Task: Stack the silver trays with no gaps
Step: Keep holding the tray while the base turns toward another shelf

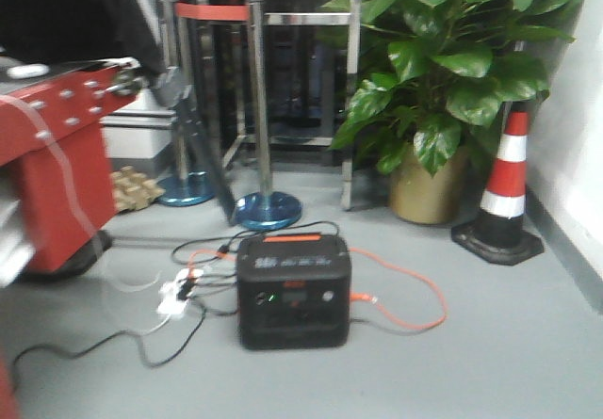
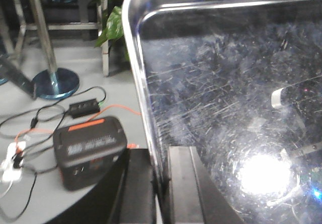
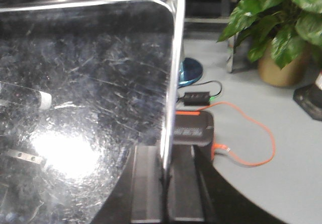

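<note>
Though writing on the power box (image 2: pixel 90 151) blurs, left pincer (image 2: pixel 162 183) and right pincer (image 3: pixel 166 183) clamp the silver tray (image 2: pixel 226 83).

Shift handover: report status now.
Left fingers shut on rim of scratched shiny rectangular steel tray. Right fingers likewise. No second tray visible.

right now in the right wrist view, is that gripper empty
No, the right gripper has one finger on each side of the rim of the silver tray, pinching it.
</note>
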